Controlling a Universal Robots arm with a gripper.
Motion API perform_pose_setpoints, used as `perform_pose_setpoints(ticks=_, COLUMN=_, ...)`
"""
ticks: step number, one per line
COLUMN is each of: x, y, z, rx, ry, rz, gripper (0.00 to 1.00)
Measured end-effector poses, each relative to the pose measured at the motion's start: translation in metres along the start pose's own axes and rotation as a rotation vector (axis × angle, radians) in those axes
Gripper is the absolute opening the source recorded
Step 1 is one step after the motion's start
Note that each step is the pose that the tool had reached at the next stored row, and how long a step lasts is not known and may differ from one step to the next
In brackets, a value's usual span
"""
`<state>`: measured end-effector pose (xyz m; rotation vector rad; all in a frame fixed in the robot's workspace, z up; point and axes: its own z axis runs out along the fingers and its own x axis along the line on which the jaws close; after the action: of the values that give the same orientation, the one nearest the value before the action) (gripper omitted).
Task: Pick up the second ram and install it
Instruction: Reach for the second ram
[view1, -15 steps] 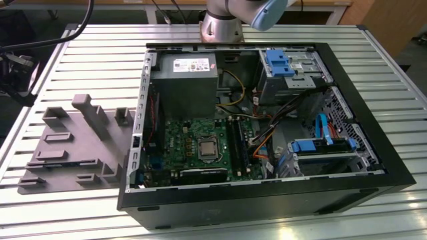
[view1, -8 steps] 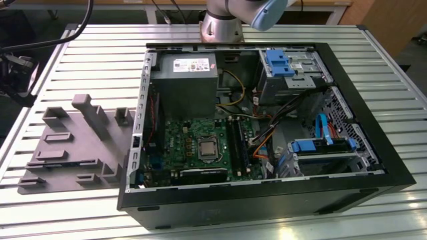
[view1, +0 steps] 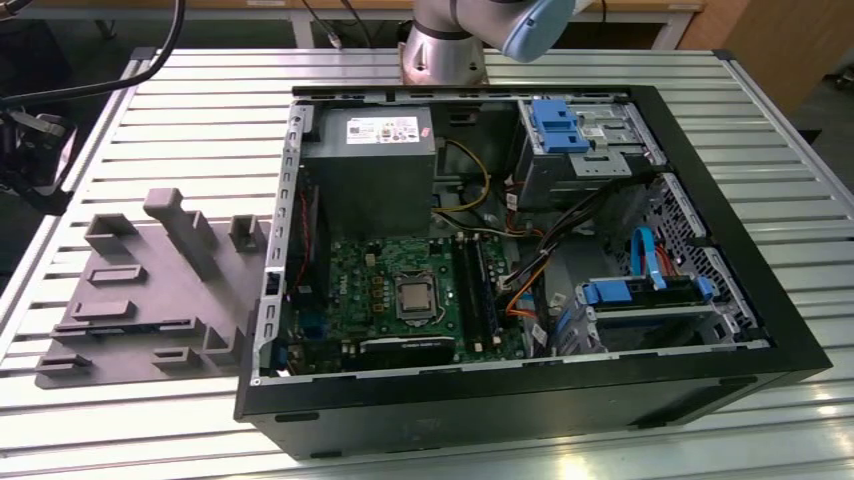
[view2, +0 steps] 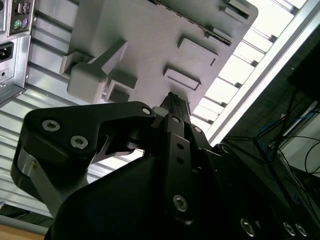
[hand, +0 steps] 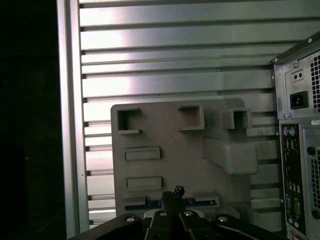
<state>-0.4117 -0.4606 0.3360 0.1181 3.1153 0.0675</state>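
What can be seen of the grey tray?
The grey tray looks like matte plastic: a flat plate with raised blocks, pockets and one long ridge. It lies flat on the slatted table, at the exterior view's left of the open case. A dark blue ram stick lies in one edge slot.

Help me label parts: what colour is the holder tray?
The holder tray is grey, clearest in the exterior view.

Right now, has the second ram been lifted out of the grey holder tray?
No: in the first wrist view the second ram lies in a slot of the grey holder tray, with the hand well away from it.
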Motion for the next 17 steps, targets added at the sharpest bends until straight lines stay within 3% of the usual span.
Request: perform_pose_setpoints(ticks=17, x=0.0002, y=-0.0057, z=0.0028, rx=-0.0001, ry=0.0000, rz=0.000, gripper=0.11)
